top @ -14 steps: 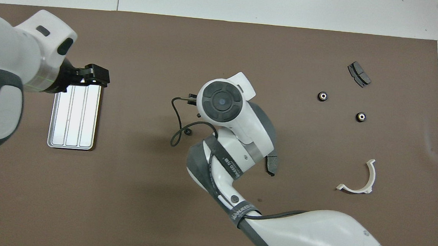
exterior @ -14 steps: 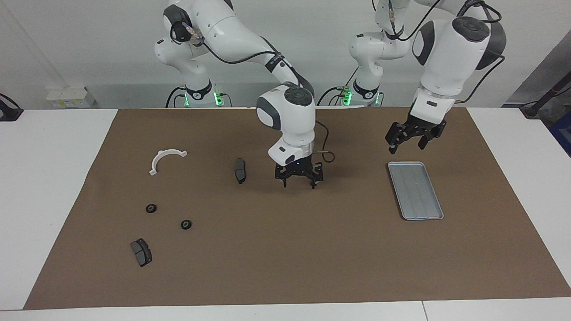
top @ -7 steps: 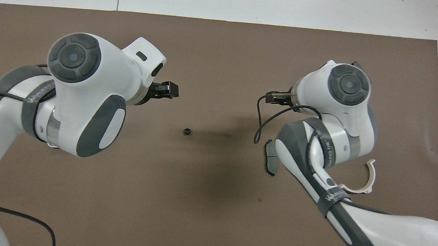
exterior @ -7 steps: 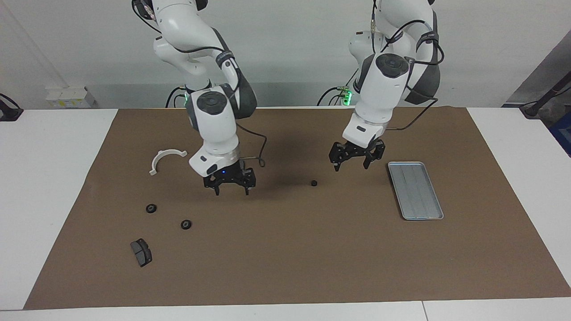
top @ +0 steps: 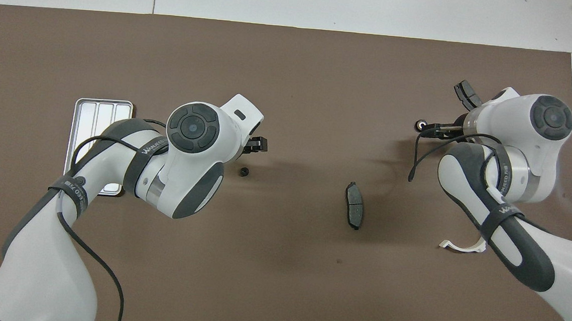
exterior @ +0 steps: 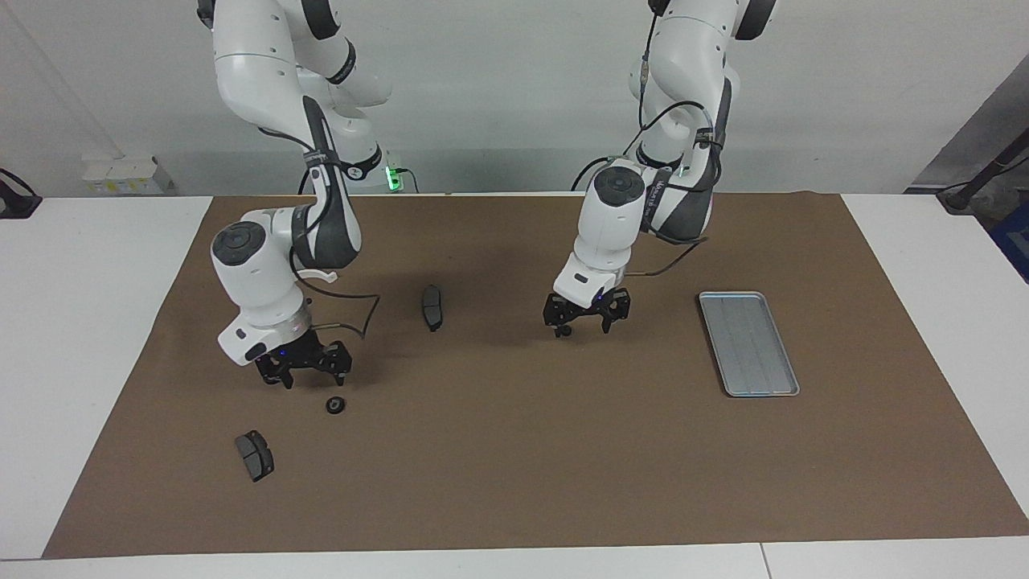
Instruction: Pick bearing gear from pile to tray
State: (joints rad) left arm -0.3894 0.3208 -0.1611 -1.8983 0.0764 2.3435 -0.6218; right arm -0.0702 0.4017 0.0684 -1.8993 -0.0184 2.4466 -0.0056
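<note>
Left gripper (exterior: 586,320) is low over mid-counter, jaws spread, one finger right at a small black gear (exterior: 567,330) lying on the brown mat (exterior: 514,482); can't tell if it touches. In the overhead view that gear (top: 244,171) sits clear just beside the gripper tip (top: 257,146).

Right gripper (exterior: 303,371) is low over the pile at the right arm's end of the counter, jaws spread. A second gear (exterior: 336,404) lies on the mat just beside it, farther from the robots, not gripped.

Tray (exterior: 748,343) is at the left arm's end, well apart from both gears.

One brake pad (exterior: 432,307) lies between the grippers, another pad (exterior: 254,455) farther from the robots than the second gear. White half-ring (top: 464,245) mostly hidden under the right arm.
</note>
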